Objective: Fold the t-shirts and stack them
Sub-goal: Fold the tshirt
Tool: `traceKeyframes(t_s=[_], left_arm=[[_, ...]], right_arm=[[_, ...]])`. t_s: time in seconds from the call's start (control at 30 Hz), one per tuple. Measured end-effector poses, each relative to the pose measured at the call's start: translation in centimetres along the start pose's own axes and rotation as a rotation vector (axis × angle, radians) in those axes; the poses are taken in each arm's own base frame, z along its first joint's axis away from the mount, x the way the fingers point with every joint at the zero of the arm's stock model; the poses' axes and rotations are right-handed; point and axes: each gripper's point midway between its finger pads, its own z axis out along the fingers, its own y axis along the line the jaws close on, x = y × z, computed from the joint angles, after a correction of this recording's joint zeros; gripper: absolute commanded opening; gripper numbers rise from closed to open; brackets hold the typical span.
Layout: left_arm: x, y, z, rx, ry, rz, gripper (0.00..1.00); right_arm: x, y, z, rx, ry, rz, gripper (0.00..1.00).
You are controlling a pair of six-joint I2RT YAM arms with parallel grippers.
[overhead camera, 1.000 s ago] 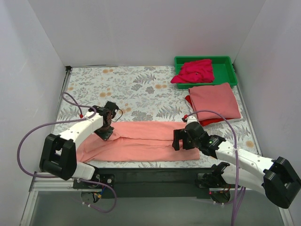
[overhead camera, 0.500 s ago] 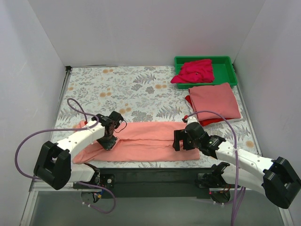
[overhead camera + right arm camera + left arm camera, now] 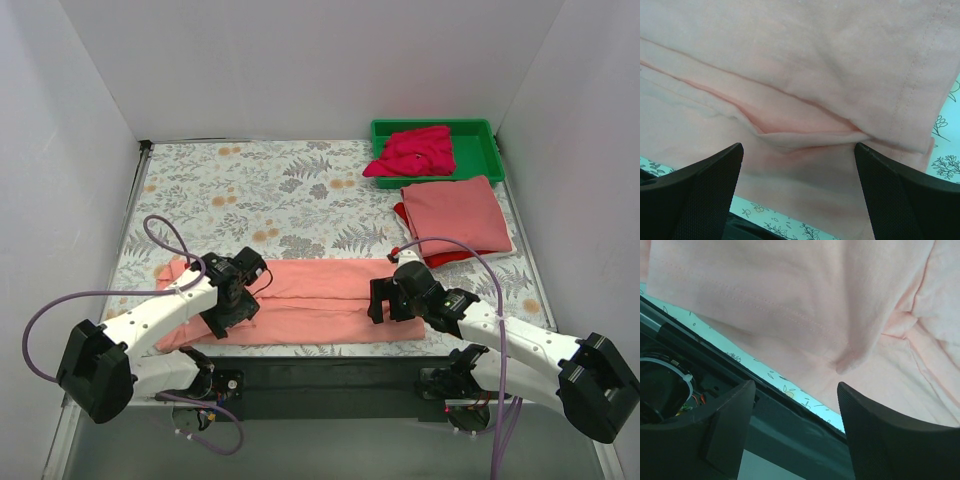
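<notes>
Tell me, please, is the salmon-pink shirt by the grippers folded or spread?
Partly folded: the salmon-pink shirt lies as a long narrow strip, with overlapping layers in the right wrist view.

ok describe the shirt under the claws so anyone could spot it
On the floral table, look along the near edge. The light salmon-pink t-shirt lies there, a long flat band from left claw to right claw. It is paler and longer than the folded dusty rose shirt or the magenta shirt in the green tray.
</notes>
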Motion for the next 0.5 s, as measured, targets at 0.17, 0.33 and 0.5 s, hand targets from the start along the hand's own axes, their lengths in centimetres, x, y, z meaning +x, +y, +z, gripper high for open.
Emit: traceKeyframes(t_s=[0.17, 0.33, 0.5], left_arm=[[-0.8, -0.7, -1.0, 0.024, -0.027, -0.003, 0.9], [-2.0, -2.5, -0.9, 0.057, -0.063, -0.034, 0.93], [-4.1, -3.9, 1.1, 0.064, -0.054, -0.167, 0.93]], right_arm=[[0.0, 0.0, 0.0, -0.001, -0.002, -0.004, 0.98], [-1.0, 0.2, -0.4, 0.002, -0.016, -0.038, 0.98], [-5.0, 1.3, -0.7, 0.008, -0.075, -0.056, 0.98]])
